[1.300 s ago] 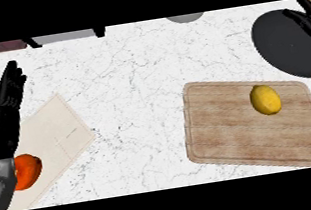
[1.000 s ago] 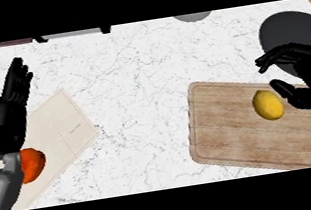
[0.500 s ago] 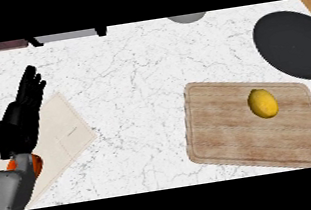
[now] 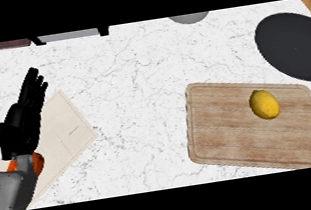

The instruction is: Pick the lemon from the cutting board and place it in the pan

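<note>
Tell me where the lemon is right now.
In the head view, the lemon lies on the wooden cutting board at the right, just below the dark pan.

Single head cam, looking steeply down onto the white marble counter [image 4: 147, 78]; wooden cutting board [image 4: 230, 136] at lower right, black oval pan [image 4: 300, 52] toward upper right edge.

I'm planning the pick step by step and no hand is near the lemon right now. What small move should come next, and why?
Probably bring the right hand, now out of view, in over the lemon. It lies untouched on the cutting board, with the pan just beyond at the right. The left hand rests open at the far left.
</note>
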Controlling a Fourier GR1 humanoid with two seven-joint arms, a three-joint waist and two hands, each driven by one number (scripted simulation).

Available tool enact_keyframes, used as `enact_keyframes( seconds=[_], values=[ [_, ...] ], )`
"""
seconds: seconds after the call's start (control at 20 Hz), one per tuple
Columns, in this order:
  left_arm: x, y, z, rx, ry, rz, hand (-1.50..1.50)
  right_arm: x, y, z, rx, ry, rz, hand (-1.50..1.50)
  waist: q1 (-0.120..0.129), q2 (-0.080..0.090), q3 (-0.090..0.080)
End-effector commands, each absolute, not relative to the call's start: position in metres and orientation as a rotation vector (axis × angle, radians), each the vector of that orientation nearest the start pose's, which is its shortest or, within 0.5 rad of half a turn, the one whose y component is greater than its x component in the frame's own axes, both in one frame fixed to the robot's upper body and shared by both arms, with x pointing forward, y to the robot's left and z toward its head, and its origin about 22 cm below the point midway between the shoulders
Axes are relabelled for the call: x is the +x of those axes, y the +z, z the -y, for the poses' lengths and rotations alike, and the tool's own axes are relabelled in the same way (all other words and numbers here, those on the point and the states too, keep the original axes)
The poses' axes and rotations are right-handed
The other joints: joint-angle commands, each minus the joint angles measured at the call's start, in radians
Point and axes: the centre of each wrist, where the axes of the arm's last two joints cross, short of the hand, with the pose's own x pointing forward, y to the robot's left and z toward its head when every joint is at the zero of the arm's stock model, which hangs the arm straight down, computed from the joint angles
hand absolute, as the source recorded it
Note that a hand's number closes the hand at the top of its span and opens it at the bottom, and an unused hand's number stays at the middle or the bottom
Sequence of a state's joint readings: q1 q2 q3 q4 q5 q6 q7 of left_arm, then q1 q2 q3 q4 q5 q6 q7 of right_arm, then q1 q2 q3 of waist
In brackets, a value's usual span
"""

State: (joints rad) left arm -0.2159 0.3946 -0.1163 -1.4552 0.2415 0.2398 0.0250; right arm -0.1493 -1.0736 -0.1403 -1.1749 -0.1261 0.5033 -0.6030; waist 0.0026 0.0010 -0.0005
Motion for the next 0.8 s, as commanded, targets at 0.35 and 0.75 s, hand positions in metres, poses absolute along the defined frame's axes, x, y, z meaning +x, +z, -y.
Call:
enact_keyframes(
  seconds=[0.35, 0.75],
  values=[
    [0.296, 0.046, -0.271, 0.207, -0.070, 1.620, 0.00, 0.292, 0.243, 0.437, -0.391, 1.053, 1.685, -1.50, 0.001, -0.001, 0.000],
    [0.303, 0.062, -0.273, 0.215, -0.050, 1.615, 0.00, 0.300, 0.239, 0.398, -0.149, 1.132, 1.634, -1.50, -0.002, -0.003, 0.000]
  ],
)
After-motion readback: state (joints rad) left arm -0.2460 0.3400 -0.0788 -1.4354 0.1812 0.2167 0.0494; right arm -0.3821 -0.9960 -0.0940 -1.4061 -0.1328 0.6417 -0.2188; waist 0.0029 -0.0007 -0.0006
